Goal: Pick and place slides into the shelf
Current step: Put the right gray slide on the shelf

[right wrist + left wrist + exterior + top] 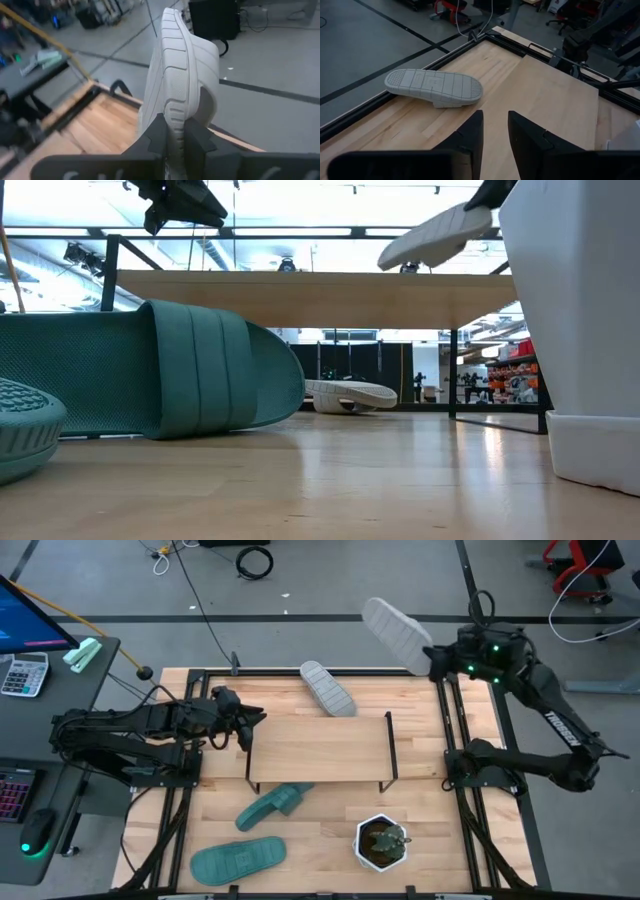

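The shelf (320, 745) stands mid-table. One light grey slide (328, 688) lies tread up on the table behind the shelf's far edge, also seen in the left wrist view (434, 87). A second grey slide (397, 633) is in the air past the far right corner, with my right gripper (432, 660) shut on it. Two teal slides (273, 804) (238, 858) lie on the table near the front left. My left gripper (245, 725) hovers at the shelf's left end, open by a narrow gap (495, 140), with nothing between its fingers. My right gripper pinches one end of the grey slide's sole (175, 127) between its two fingers, one on the tread face and one on the footbed face. The slide reaches away from the fingers along their line, strap (206, 70) to one side. It is lifted clear, above the shelf top (440, 235).
A white pot with a small plant (381, 842) stands near the front right and fills the right of the low view (580, 330). Black frame rails (455, 720) run along the table's sides. A desk with a keyboard and calculator (25, 670) stands to the left.
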`<state>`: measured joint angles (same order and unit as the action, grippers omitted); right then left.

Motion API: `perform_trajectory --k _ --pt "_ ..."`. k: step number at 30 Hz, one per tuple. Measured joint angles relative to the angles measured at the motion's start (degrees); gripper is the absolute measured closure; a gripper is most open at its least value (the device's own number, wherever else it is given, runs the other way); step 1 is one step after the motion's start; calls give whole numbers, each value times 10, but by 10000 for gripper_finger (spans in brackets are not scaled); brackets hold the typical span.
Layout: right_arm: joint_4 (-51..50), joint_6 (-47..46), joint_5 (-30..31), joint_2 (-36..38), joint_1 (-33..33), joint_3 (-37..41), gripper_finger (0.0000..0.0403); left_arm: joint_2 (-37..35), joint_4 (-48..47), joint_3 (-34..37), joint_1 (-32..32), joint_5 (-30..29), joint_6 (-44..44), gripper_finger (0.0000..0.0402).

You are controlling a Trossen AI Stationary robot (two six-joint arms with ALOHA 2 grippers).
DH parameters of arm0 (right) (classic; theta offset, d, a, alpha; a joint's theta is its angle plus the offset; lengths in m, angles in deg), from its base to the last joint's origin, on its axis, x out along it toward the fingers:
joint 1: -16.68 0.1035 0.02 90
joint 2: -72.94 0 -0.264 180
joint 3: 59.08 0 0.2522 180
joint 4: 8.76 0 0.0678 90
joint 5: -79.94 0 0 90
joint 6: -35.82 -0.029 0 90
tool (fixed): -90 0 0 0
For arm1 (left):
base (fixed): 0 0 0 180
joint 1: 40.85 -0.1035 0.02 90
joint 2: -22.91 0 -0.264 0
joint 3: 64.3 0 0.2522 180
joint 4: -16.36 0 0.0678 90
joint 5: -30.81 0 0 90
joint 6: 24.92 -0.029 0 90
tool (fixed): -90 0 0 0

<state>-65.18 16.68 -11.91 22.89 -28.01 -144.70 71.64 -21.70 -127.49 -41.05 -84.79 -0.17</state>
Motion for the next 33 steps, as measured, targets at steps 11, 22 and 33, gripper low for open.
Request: perform_trajectory --k 11,22,33 --pt "-7 13 -2 -6 74 -36 365 0 13 0 0 0 1 306" --pt "132 3 -45 -26 166 -36 365 0 94 0 0 0 0 312" --pt "191 2 -51 -48 241 -36 368 0 385 0 0 -90 -134 293"
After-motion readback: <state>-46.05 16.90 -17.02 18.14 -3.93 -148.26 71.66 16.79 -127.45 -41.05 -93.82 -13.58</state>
